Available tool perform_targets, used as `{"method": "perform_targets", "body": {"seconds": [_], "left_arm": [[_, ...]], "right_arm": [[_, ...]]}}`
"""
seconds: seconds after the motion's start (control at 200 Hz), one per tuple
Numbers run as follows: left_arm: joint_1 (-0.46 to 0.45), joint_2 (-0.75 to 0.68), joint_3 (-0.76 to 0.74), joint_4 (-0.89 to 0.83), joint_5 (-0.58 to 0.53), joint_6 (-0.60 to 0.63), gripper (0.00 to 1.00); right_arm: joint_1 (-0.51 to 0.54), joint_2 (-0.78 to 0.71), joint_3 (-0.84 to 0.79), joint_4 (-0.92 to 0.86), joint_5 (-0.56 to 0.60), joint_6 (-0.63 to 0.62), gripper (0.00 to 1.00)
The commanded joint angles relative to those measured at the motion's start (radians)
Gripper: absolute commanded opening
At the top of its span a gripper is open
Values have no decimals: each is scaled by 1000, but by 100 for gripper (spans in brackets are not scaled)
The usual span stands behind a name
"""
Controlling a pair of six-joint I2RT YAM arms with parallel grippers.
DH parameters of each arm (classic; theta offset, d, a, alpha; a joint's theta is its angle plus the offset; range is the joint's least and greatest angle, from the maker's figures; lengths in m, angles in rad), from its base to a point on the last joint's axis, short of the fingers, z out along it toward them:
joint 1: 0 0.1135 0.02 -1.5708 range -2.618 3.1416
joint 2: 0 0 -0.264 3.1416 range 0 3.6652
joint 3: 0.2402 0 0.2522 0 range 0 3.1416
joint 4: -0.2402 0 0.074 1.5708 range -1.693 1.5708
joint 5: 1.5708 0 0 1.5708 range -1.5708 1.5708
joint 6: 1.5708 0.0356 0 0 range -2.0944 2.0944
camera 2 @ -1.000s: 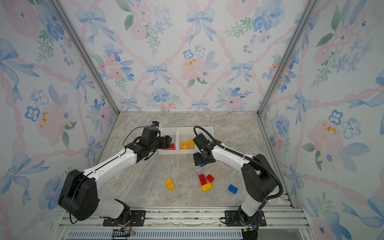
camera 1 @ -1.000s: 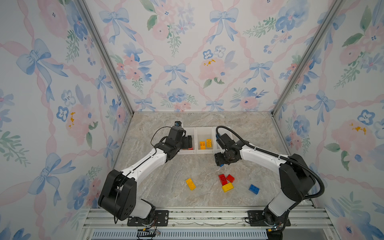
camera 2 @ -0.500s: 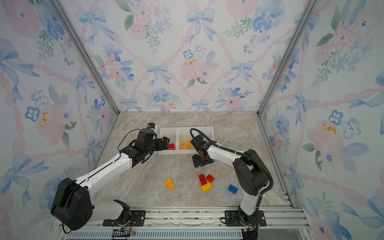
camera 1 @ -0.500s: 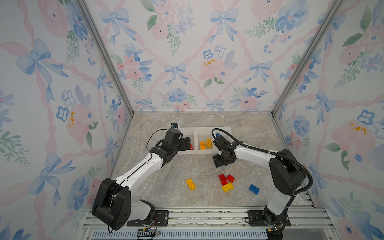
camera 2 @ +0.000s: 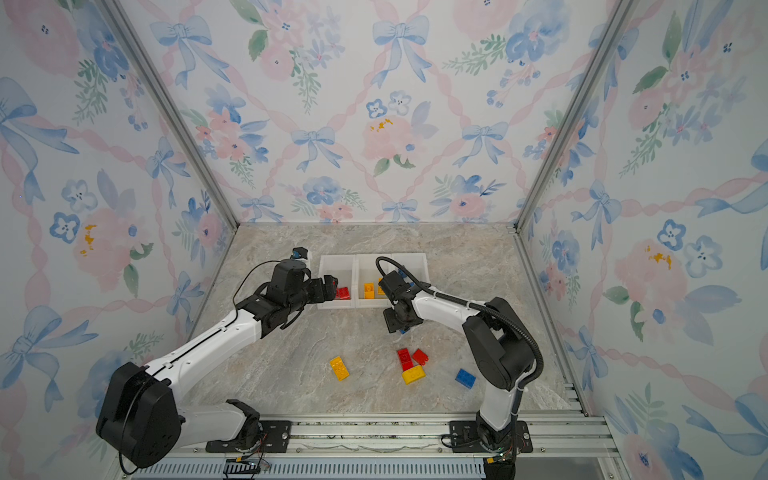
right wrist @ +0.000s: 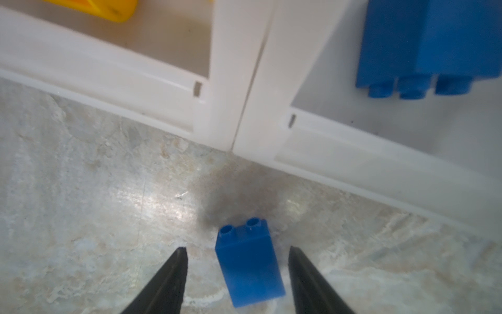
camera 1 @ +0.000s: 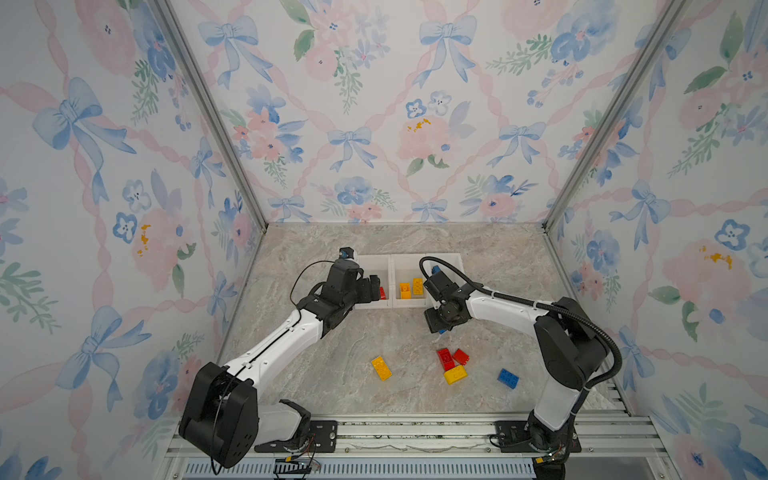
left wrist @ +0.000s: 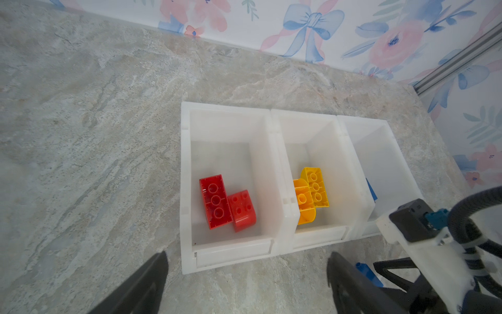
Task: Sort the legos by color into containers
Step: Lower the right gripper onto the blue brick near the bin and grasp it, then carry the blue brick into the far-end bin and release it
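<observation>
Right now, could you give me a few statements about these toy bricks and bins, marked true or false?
1. The left bin holds two red bricks. True.
2. The middle bin holds blue bricks. False: it holds two yellow bricks.
3. A small blue brick lies on the table between the right gripper's fingers, with a gap on each side. True.
4. The left gripper carries a red brick. False: it is open and empty.
5. No bricks remain outside the bins. False: a loose yellow brick and a loose blue brick, among others, lie on the table.
</observation>
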Motion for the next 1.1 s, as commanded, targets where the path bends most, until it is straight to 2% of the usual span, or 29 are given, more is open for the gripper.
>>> {"method": "perform_targets", "body": {"seconds": [0.0,0.5,0.69,0.925,1.095], "left_arm": [[8,-18,-12,7,-6,-18,94],[4,-30,-18,7,-8,-35,95],[2,-39,-20,7,-11,-40,95],[3,-52,-27,7,-14,-45,95],[2,-64,-35,7,-16,-47,95]], "right_arm": [[12,22,-23,9,29,-9,61],[19,29,-49,16,39,-12,53],[26,36,-50,15,42,-10,47],[31,24,-45,6,46,-8,34],[36,-21,-48,-14,49,4,31]]}}
